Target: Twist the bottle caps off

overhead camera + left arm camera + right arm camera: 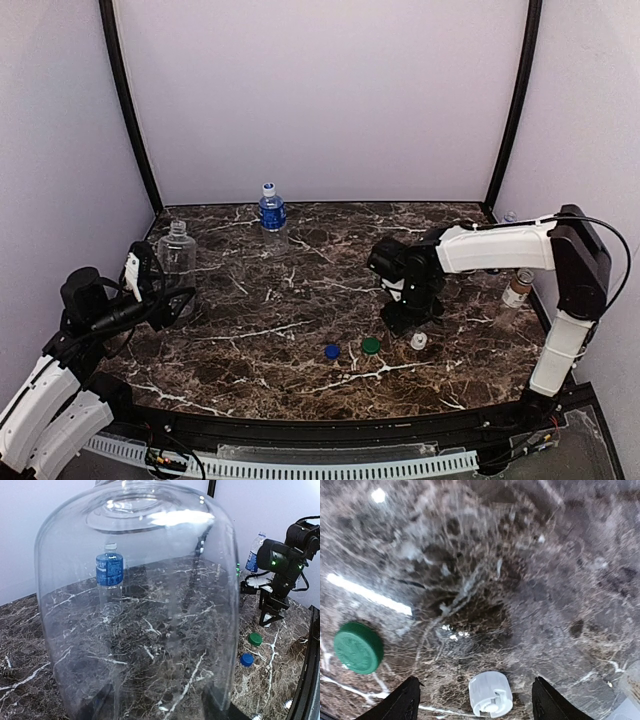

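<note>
The plain clear bottle (176, 255) is held up over the table's left and fills the left wrist view (135, 605). My left gripper (168, 300) holds its lower body, with the dark fingers (97, 702) at either side. A blue-label bottle (271, 210) stands at the back centre, and a second one (255, 552) at the far right. The brown coffee bottle (517, 290) stands at the right edge. My right gripper (410, 318) points down, open and empty (475, 680), just above a white cap (490, 694) that lies on the table.
A green cap (371, 345) and a blue cap (331, 351) lie on the dark marble table (280, 300) left of the white cap (419, 341). The green cap also shows in the right wrist view (358, 647). Walls enclose the back and both sides.
</note>
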Controlling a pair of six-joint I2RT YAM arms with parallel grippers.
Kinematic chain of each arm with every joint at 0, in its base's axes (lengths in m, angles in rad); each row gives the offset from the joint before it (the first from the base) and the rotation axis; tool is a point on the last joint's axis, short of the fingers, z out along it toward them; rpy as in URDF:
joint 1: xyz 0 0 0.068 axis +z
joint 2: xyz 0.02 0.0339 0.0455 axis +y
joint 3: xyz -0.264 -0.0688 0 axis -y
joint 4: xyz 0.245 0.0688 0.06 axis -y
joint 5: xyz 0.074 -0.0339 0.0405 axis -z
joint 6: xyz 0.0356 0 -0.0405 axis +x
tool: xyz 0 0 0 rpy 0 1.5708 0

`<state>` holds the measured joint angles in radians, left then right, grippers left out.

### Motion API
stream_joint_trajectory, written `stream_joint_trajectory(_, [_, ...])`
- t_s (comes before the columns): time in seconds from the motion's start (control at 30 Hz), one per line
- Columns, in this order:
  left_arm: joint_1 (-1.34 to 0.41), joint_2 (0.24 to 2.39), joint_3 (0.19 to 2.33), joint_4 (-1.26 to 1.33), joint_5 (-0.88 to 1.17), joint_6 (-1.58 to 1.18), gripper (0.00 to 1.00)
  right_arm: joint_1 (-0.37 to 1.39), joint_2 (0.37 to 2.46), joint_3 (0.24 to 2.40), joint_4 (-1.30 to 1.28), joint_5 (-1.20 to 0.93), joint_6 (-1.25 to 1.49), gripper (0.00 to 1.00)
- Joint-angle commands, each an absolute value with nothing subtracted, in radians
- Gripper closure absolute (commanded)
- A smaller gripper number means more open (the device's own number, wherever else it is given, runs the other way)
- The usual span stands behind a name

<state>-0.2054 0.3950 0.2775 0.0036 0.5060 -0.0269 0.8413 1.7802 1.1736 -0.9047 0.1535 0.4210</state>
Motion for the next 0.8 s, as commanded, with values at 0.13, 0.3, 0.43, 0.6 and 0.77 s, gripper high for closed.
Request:
stream_joint_trajectory(0.13, [-0.2, 0.383, 0.235, 0.052, 0.641, -0.009, 0.63, 0.97, 1.728, 1.585, -0.875, 0.146, 0.225, 0.25])
stream_joint_trajectory(0.3, [-0.198, 0.385, 0.228, 0.086, 0.752, -0.007, 0.63, 1.113, 1.705, 1.663, -0.367, -0.217, 0.01, 0.02])
stream_joint_trajectory(0.43, [-0.198, 0.382, 0.224, 0.097, 0.811, -0.006, 0.63, 1.129, 1.783, 1.709, -0.037, -0.401, 0.066, 0.01])
stream_joint_trajectory(0.6, [-0.199, 0.373, 0.217, 0.099, 0.838, 0.028, 0.62, 1.129, 1.977, 1.973, -0.055, -0.323, 0.197, 0.12])
stream_joint_trajectory(0.77, [-0.197, 0.368, 0.21, 0.108, 0.841, 0.024, 0.62, 1.133, 2.108, 2.138, -0.112, -0.346, 0.269, 0.2])
